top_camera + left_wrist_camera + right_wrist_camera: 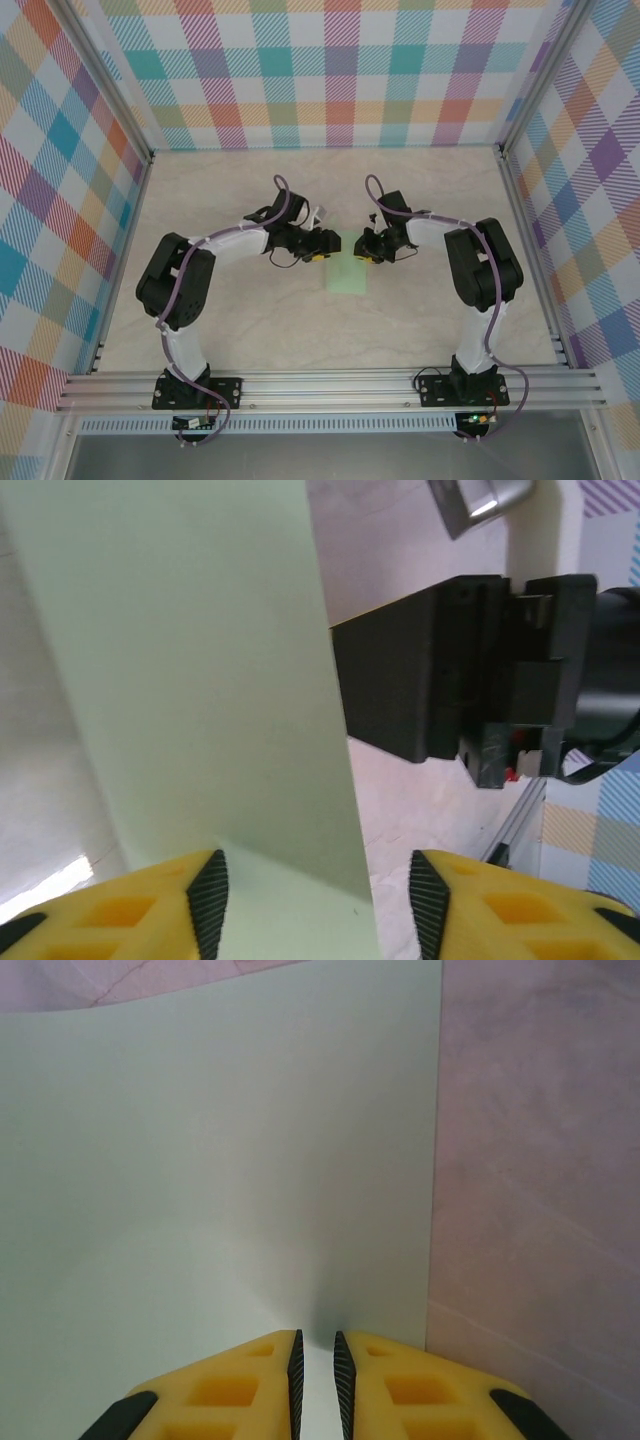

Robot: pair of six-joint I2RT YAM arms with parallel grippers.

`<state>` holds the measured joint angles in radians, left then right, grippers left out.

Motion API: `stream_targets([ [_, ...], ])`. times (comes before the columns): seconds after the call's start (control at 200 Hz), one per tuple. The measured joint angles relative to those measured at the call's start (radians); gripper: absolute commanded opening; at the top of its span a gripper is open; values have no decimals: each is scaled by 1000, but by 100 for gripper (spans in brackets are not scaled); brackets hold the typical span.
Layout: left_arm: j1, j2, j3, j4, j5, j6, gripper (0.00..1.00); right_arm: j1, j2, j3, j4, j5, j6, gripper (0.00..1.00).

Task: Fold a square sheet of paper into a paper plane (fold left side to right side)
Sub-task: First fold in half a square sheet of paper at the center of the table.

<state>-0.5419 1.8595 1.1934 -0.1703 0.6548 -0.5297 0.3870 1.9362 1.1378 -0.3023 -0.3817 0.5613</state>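
Now, sheet: oblong sheet of paper (pixel 347 274), pale green, lies flat on the table (pixel 250 330), running nearward from under the right gripper (pixel 315 1375).
Right jaws: nearly together, with a thin slit left between them. The tips sit at the sheet's edge; cannot tell whether they pinch it or only press it.
Left jaws: left gripper (pixel 315 905) faces the right gripper across the sheet, well open and holding nothing.
Handling: judged very light and limp. It would slide easily, and a crushed spot would stay creased.
Hold point: likely a free edge or corner, pinched shallow, with the other tips pinning the sheet.
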Motion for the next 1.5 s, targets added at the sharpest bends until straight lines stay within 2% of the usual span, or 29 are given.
stream_targets([
  [0.14,-17,34,10,32,16,-23,65,0,-9,-13,19,-4,0,22],
  [0.28,-19,48,10,43,18,-33,65,-14,-11,-16,26,-24,0,25],
  [0.425,-19,48,10,47,18,-39,57,-37,-44,-29,24,-42,0,33],
  [0.635,-19,48,10,46,18,-47,44,-80,-202,-44,29,-89,1,47],
  [0.755,-19,48,13,45,18,-47,36,-76,-240,-66,85,-172,14,48],
  [0.87,-19,48,15,45,17,-47,34,-57,-203,-69,126,-234,35,47],
  [0.985,-19,48,15,43,17,-46,32,-35,-155,-68,144,-261,55,41],
  [1.215,-20,49,15,35,15,-46,32,-29,-119,-68,162,-273,79,17],
  [1.33,-20,49,15,35,13,-45,35,-29,-119,-68,145,-252,65,7],
  [1.435,-20,48,15,31,4,-33,41,-29,-119,-65,107,-220,43,7],
  [1.5,-20,41,15,10,-17,-24,50,-29,-119,-62,84,-198,27,7],
])
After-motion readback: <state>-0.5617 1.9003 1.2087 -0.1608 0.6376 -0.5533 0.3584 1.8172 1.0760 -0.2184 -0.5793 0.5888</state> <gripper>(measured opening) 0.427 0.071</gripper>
